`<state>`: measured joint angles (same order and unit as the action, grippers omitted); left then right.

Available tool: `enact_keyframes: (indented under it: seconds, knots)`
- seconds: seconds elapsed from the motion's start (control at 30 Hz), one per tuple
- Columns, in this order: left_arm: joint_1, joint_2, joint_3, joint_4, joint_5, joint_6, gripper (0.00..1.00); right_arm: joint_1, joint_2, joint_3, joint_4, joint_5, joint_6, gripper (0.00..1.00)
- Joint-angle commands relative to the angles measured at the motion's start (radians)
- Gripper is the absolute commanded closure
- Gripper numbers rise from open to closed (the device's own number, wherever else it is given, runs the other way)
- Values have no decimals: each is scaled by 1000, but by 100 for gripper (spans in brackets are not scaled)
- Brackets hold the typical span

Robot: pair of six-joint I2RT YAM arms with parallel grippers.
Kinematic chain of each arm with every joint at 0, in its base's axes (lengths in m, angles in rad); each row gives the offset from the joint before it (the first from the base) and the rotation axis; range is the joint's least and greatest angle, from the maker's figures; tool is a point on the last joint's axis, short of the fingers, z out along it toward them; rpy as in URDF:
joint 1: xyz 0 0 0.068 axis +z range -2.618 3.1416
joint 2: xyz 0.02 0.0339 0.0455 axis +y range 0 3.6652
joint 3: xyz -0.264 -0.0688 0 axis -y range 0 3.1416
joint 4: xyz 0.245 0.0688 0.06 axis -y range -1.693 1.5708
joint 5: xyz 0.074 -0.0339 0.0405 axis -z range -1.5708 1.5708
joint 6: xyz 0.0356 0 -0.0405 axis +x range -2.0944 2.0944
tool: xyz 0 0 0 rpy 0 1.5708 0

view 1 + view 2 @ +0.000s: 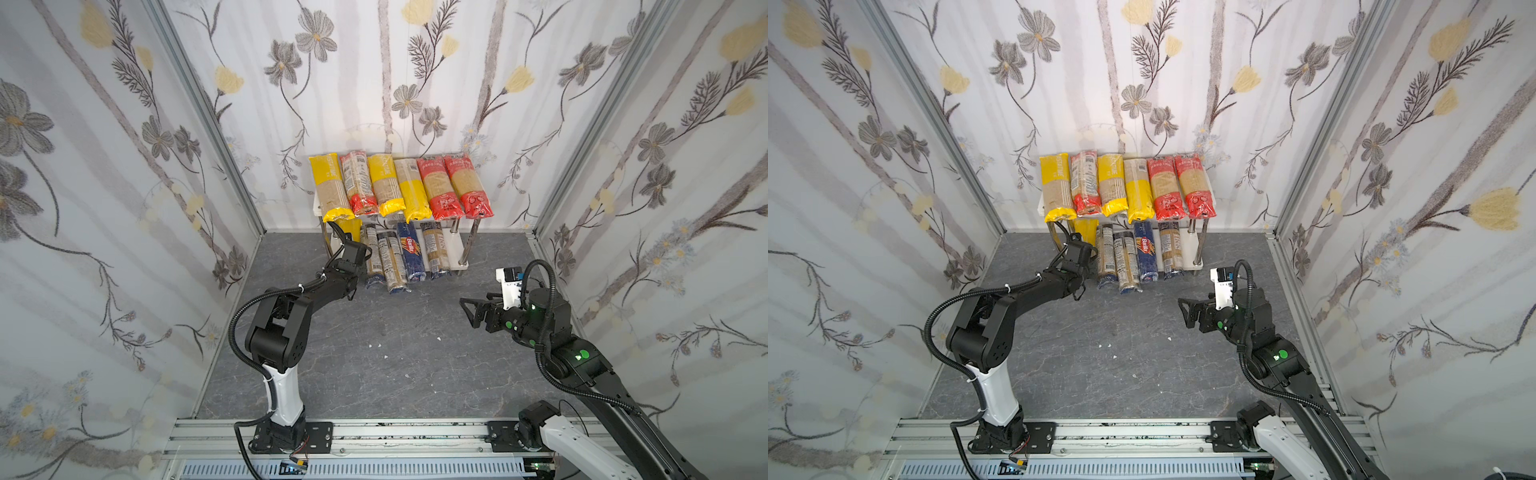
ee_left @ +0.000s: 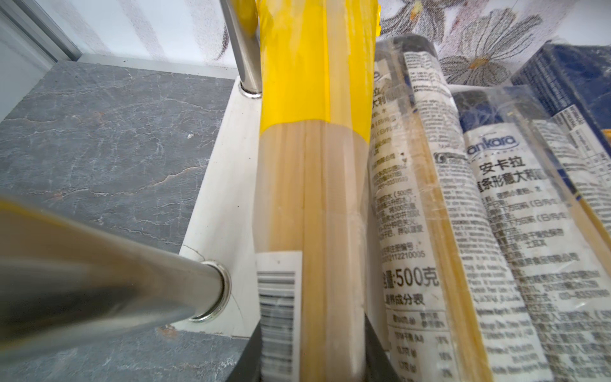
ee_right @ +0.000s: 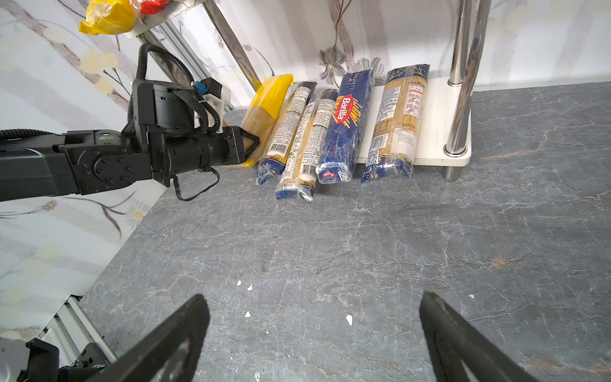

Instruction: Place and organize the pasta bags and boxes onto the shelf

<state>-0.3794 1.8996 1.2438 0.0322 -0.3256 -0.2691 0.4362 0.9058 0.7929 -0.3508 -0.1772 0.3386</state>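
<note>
The shelf (image 1: 455, 254) stands against the back wall. Its top board carries several yellow- and red-ended pasta bags (image 1: 399, 187) side by side. On the lower board lie dark-blue-ended bags, a blue Barilla box (image 1: 409, 253) (image 3: 344, 125) and, at the left end, a yellow-ended bag (image 2: 310, 185) (image 3: 266, 106). My left gripper (image 2: 314, 363) (image 3: 251, 145) is shut on the near end of that yellow bag, a black finger on each side. My right gripper (image 1: 471, 309) (image 3: 314, 330) hangs open and empty over the grey floor, right of the middle.
A chrome shelf leg (image 2: 99, 281) stands close beside my left gripper, a second leg (image 2: 243, 49) farther back. Floral walls close in three sides. White crumbs (image 1: 376, 345) dot the grey floor. An aluminium rail (image 1: 395, 436) runs along the front.
</note>
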Motion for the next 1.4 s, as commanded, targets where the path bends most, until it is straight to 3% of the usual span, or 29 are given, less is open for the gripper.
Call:
enact_keyframes:
  seconds: [0.0,0.07,0.13,0.2,0.33,0.57,0.8,1.03,1.37]
  knots:
    - [9,3,13,127,-29,-2,65,-3,4,10,22,-15,1,0]
    - [12,6,10,124,-22,-4,38,-5,4,9,22,-15,3,0]
    - [14,8,5,124,-19,-7,22,-4,2,8,21,-15,5,0]
    - [14,11,3,122,-13,-8,12,-4,1,8,19,-15,8,0]
    - [13,-4,-8,117,6,-17,3,-5,-2,9,14,-13,12,0]
    - [4,-116,-109,95,43,-56,0,-5,-14,14,13,-23,25,0]
    - [-51,-346,-317,73,12,-100,0,-4,-13,-14,23,-20,40,0]
    - [-119,-690,-536,27,-11,-87,0,0,-101,-126,22,146,31,0]
    - [-280,-1045,-744,23,-307,-48,0,11,-230,-248,54,438,52,0]
